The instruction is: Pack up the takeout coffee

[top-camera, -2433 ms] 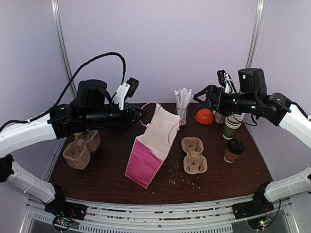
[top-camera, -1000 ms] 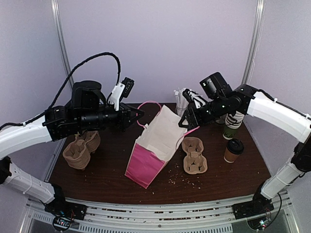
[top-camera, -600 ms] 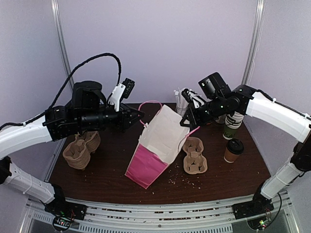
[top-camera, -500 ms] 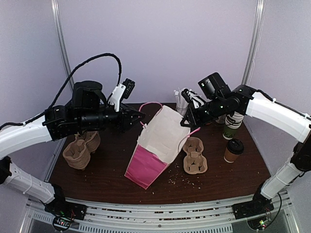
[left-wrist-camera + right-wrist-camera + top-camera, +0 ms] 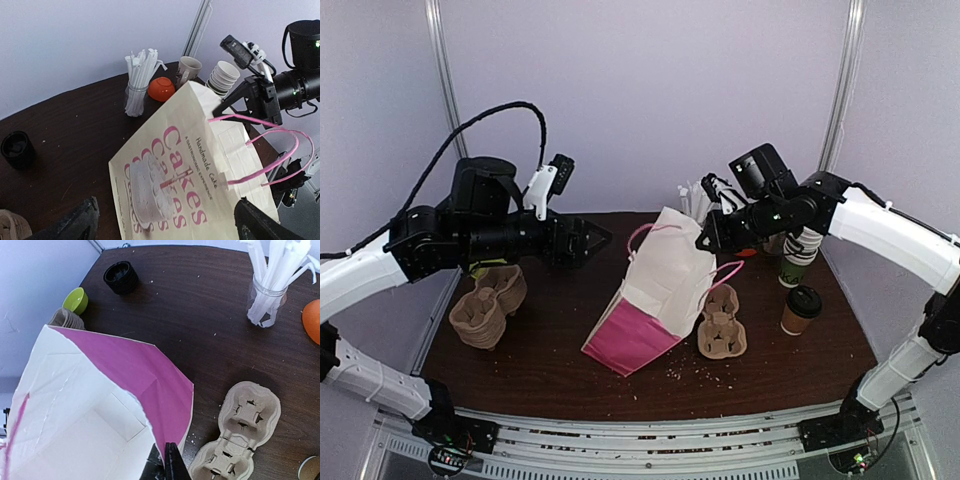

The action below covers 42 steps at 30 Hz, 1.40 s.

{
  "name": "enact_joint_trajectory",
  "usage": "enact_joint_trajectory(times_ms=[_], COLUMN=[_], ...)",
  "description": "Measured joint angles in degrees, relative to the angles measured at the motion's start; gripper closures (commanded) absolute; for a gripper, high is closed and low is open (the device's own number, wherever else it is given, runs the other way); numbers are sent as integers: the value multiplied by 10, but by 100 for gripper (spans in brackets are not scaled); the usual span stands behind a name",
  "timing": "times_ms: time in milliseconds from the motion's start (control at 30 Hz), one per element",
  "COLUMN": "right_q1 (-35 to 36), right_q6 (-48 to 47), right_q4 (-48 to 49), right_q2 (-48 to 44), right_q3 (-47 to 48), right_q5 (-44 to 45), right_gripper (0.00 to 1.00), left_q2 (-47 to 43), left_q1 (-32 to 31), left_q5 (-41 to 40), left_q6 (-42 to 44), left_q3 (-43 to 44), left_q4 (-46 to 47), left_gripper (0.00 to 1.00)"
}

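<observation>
- Brown paper takeout coffee [image 5: 802,309] with a black dome lid stands upright near the table's [image 5: 520,365] right edge, outside the bag and just in front of a stack of white-and-green cups [image 5: 797,256].
- A white and pink paper bag [image 5: 655,300] sits mid-table, mouth open, leaning towards the right edge, just beside a pulp cup carrier [image 5: 722,325].
- The right gripper [image 5: 706,238] is pinched closed on the bag's upper rim, beside the pink handles.
- The left gripper [image 5: 592,242] hovers left of the bag, fingers spread wide, touching nothing.
- More pulp carriers [image 5: 485,305] are stacked near the left edge.
- A jar of white straws [image 5: 696,203] stands by the far edge.
</observation>
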Motion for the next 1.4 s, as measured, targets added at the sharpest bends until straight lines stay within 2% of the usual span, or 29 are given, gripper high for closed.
enact_joint_trajectory(times_ms=[300, 500, 633, 800, 1067, 1267, 1400], right_q1=[0, 0, 0, 3, 6, 6, 6], right_q6=[64, 105, 127, 141, 152, 154, 154], right_q4=[24, 30, 40, 49, 56, 58, 60], right_q2=[5, 18, 20, 21, 27, 27, 28], right_q3=[37, 38, 38, 38, 38, 38, 38], right_q5=[63, 91, 99, 104, 106, 106, 106], right_gripper=[100, 100, 100, 100, 100, 100, 100], left_q2=[-30, 30, 98, 143, 173, 189, 203], left_q1=[-12, -84, -122, -131, -131, -131, -131], left_q5=[-23, -45, -68, -104, -156, -166, -172], left_q6=[-105, -138, -156, -172, -178, -177, -176], left_q3=[0, 31, 78, 112, 175, 185, 189], left_q4=[-55, -81, -100, -144, -192, -209, -227], left_gripper=[2, 6, 12, 21, 42, 48, 56])
